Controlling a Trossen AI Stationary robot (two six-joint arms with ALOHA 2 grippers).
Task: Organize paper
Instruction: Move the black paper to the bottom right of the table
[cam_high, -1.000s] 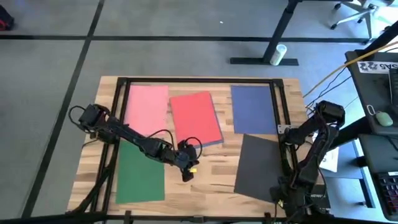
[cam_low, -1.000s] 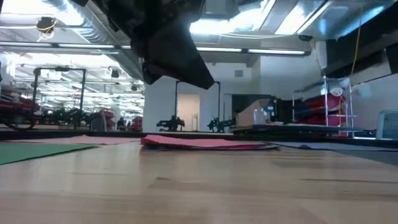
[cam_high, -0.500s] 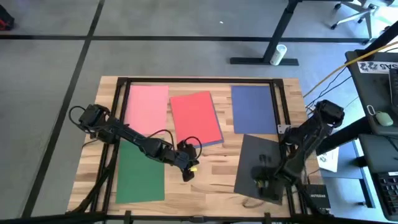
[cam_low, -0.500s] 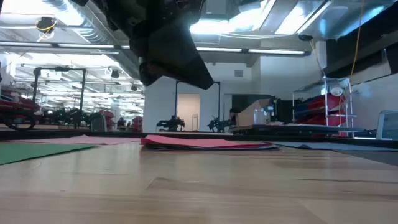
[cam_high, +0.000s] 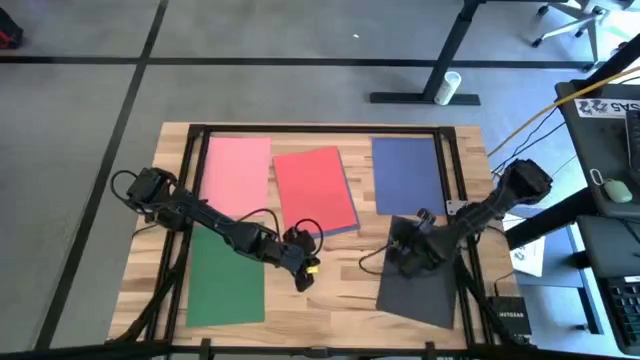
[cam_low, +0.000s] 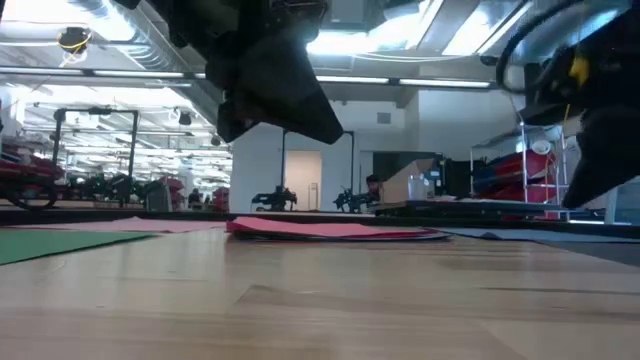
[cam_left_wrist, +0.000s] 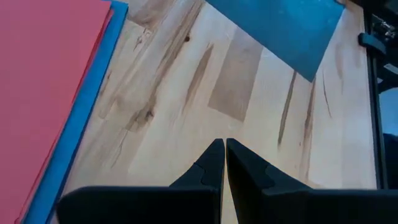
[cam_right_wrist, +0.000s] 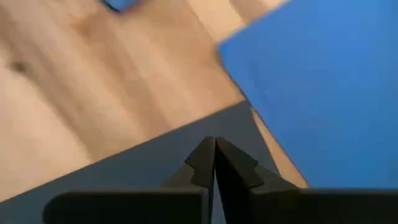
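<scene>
Several paper sheets lie flat on the wooden table: pink, red on top of a blue sheet whose edge shows beside it, navy blue, dark grey and green. My left gripper is shut and hovers over bare wood between the green and dark grey sheets, just near of the red sheet. My right gripper is shut over the dark grey sheet's far left corner. The low view shows both grippers, left and right, above the table top.
A black frame runs round the table's working area. A desk with a mouse and keyboard stands past the right edge. Bare wood lies between the green and dark grey sheets.
My right arm has swung out from the table's near right corner toward the left and far side, crossing the dark grey sheet; its gripper now hangs over that sheet's far left corner. The sheets have stayed where they were.
</scene>
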